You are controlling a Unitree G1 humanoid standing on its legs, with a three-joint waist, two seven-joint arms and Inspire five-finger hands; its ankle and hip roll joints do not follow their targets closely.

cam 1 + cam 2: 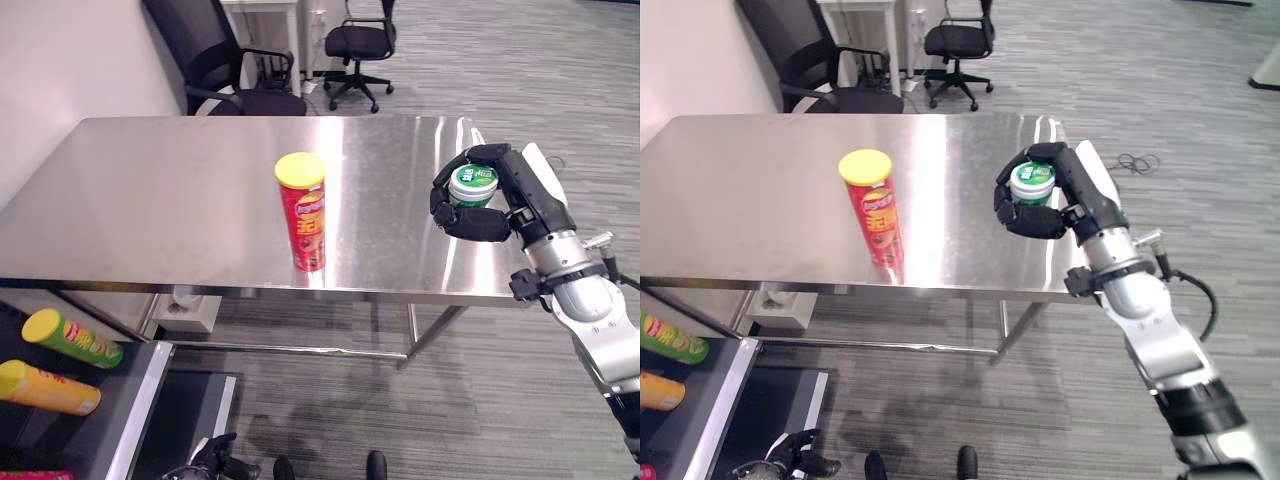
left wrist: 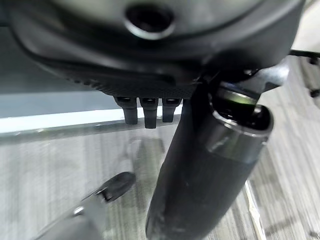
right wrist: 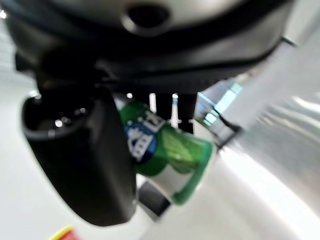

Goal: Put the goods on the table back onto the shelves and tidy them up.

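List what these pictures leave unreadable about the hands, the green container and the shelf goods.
- Green container: its lower body is wrapped by the right hand in the eye views and blurred in the right wrist view.
- Left hand: the left wrist view is too close to tell whether its fingers are curled.
- Shelf: cut off by the picture's lower left edge, so the yellow can and green can may not be all it holds.

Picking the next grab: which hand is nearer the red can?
Right. The right hand is above the table to the red can's right, curled round a green tub. The left hand hangs low near the floor, below table level.
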